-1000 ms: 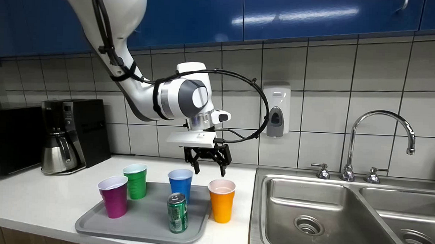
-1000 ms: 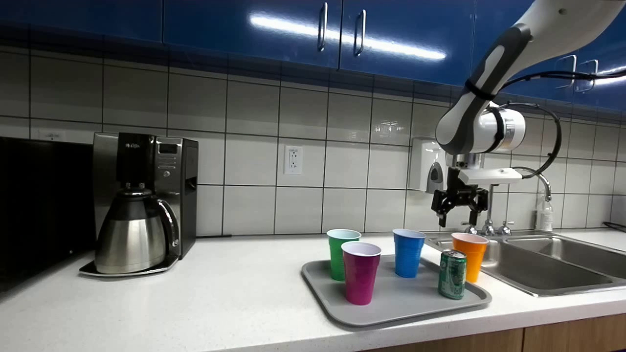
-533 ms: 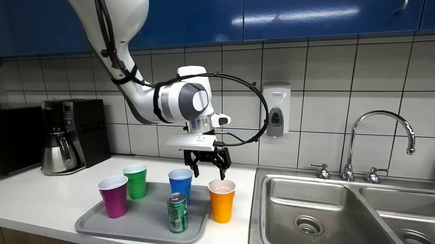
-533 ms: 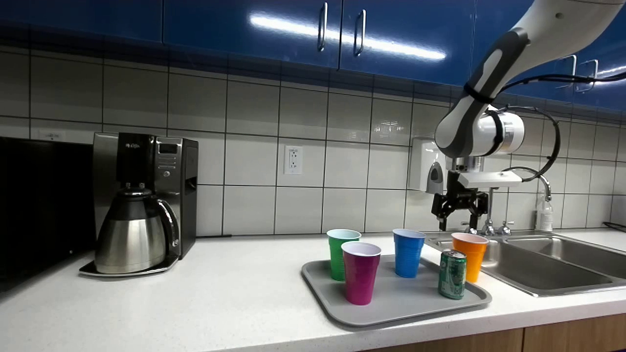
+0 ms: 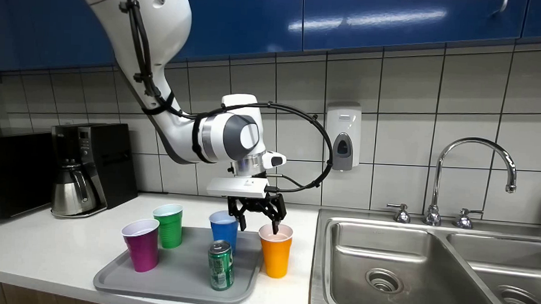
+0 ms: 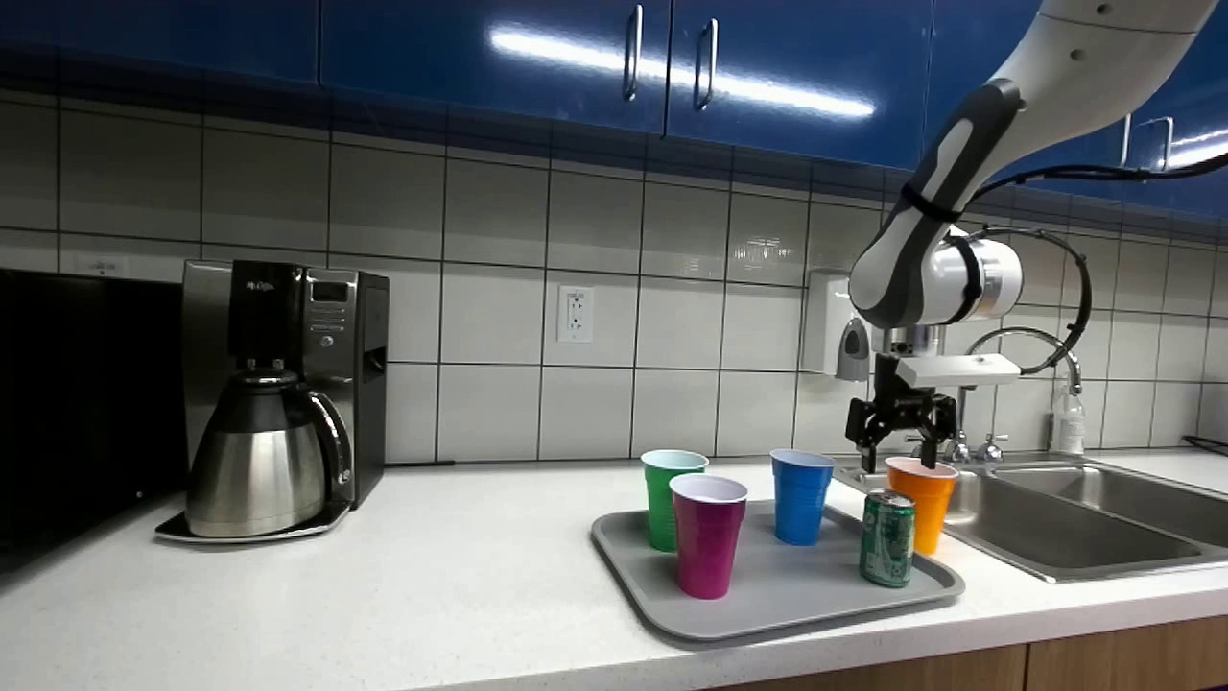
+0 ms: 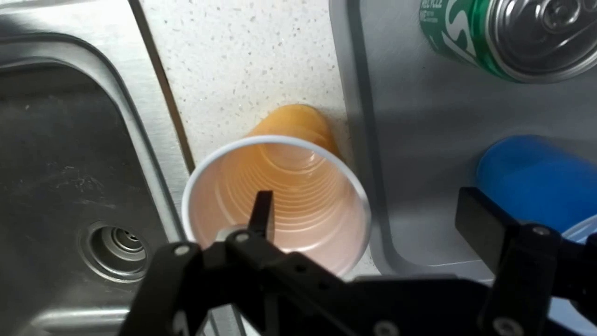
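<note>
My gripper (image 5: 259, 229) is open and empty, pointing down between the orange cup (image 5: 276, 257) and the blue cup (image 5: 226, 232). It also shows in an exterior view (image 6: 898, 466) and the wrist view (image 7: 368, 210). One finger is over or just inside the mouth of the orange cup (image 7: 308, 196); I cannot tell which. The other finger is above the grey tray (image 7: 410, 107), beside the blue cup (image 7: 536, 172). The orange cup stands upright on the counter, between tray and sink. The blue cup, purple cup (image 6: 708, 547), green cup (image 6: 662, 499) and green can (image 6: 887, 542) stand on the tray.
A steel double sink (image 5: 320, 264) with a tall faucet (image 5: 438, 168) lies beside the orange cup. A soap dispenser (image 5: 343, 137) hangs on the tiled wall. A coffee maker (image 6: 259, 413) stands at the far end of the white counter (image 6: 432, 595). Blue cabinets (image 6: 815, 58) hang above.
My gripper has moved down, still open, so that one fingertip has come from above the orange cup to its mouth. The cups, can and tray have not moved.
</note>
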